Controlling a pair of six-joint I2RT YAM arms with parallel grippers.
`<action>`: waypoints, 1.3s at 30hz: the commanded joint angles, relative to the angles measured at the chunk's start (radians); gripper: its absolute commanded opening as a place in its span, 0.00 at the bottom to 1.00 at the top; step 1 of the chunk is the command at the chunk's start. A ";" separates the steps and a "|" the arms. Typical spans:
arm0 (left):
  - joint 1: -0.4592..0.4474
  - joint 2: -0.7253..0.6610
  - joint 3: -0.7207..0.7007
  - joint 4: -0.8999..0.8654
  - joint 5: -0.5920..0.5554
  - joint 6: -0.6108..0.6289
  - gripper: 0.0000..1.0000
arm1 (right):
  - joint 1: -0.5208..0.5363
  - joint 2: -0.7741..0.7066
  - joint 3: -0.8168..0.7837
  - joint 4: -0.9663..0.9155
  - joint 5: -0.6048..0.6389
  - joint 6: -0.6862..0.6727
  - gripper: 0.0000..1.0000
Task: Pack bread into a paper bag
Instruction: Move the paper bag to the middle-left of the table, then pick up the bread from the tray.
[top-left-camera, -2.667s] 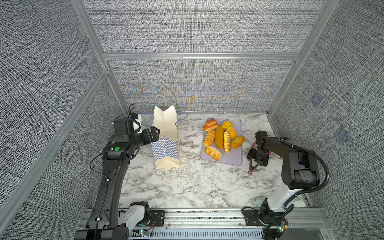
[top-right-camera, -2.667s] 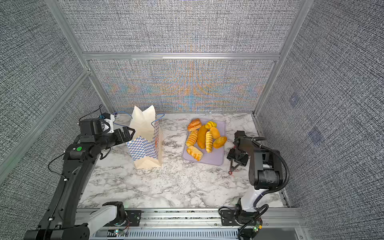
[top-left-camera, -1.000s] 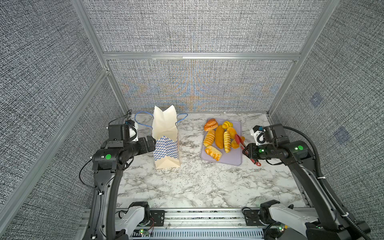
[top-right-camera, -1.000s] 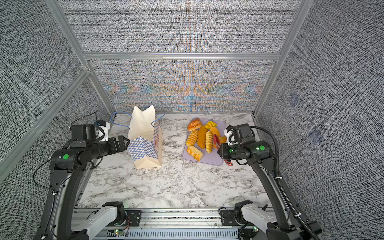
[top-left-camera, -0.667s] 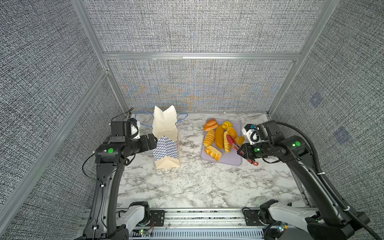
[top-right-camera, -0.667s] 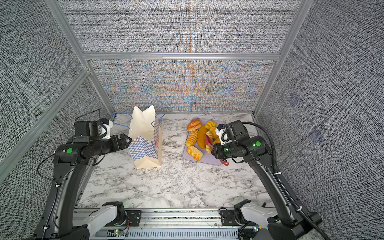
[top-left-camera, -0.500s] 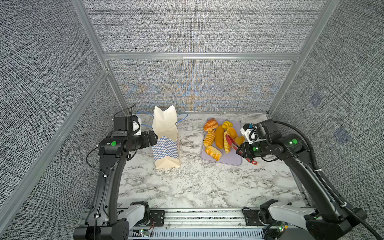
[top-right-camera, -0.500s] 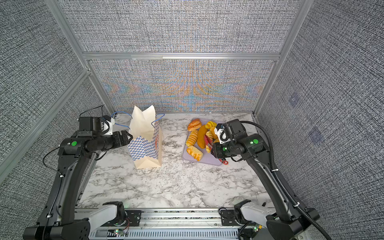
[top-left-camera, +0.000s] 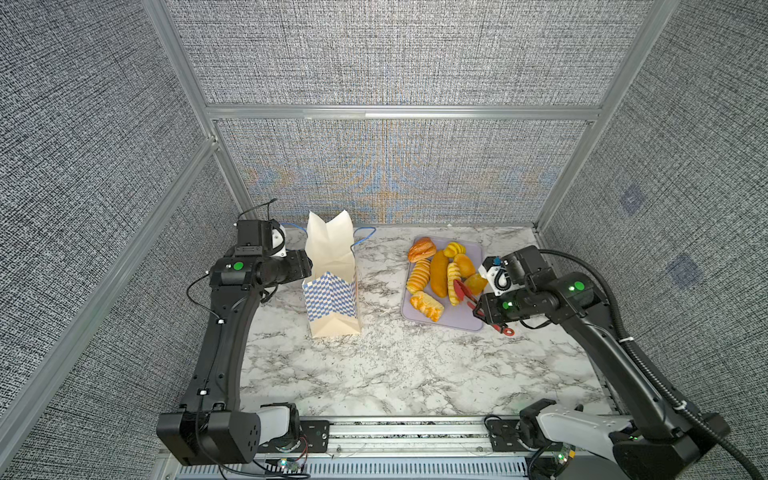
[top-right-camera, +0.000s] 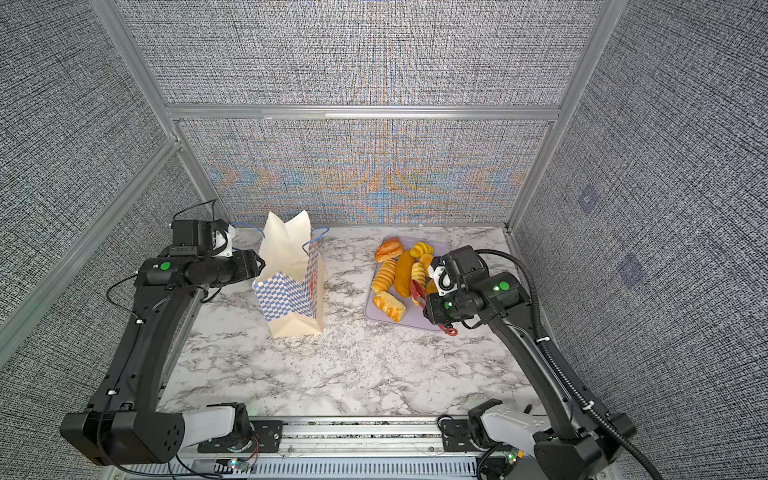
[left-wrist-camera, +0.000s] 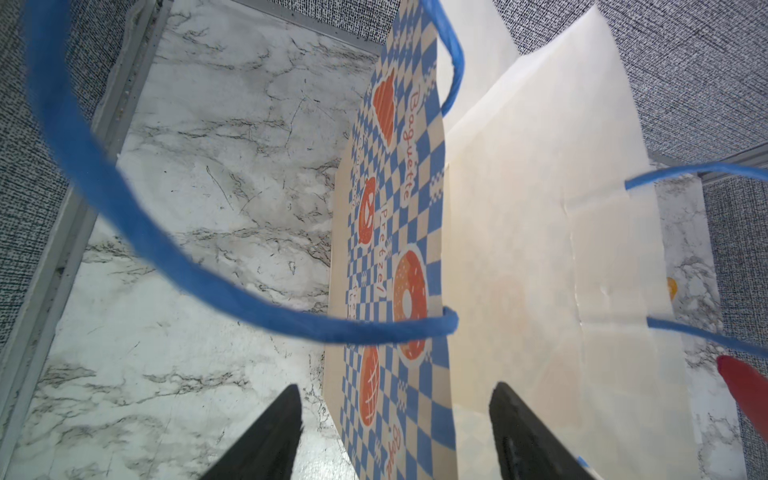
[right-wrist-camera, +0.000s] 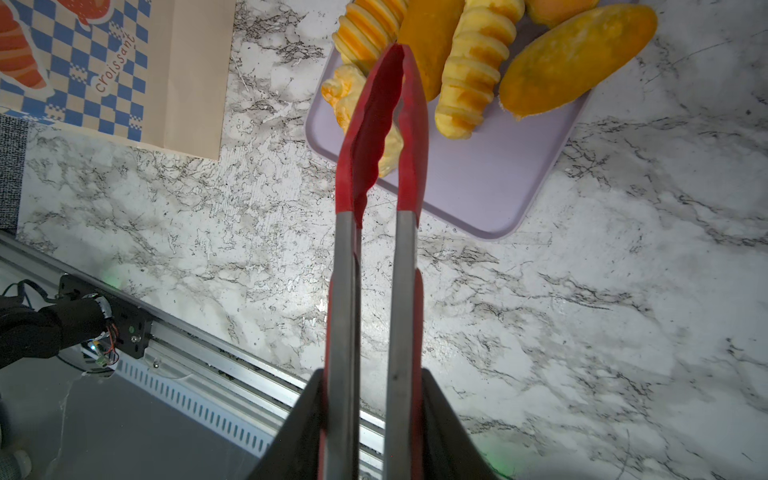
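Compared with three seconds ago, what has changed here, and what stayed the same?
The right tool, shut on the red tongs, rose from beside the tray and swung them over the bread. The left tool backed off, then returned to the paper bag, open, with the bag's side wall between its fingers. Bag, tray and bread have not moved.

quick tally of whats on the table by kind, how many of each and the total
bread: 8
paper bag: 1
lilac tray: 1
red tongs: 1
total: 11
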 joint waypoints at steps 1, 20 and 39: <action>0.001 0.013 0.004 0.050 0.026 -0.005 0.61 | 0.001 -0.004 -0.006 0.033 0.022 -0.009 0.37; 0.000 -0.095 -0.137 0.148 0.329 -0.054 0.00 | -0.058 0.051 -0.035 0.063 0.038 -0.021 0.43; 0.000 -0.263 -0.298 0.153 0.304 -0.115 0.00 | -0.070 0.183 0.031 0.063 -0.068 -0.040 0.46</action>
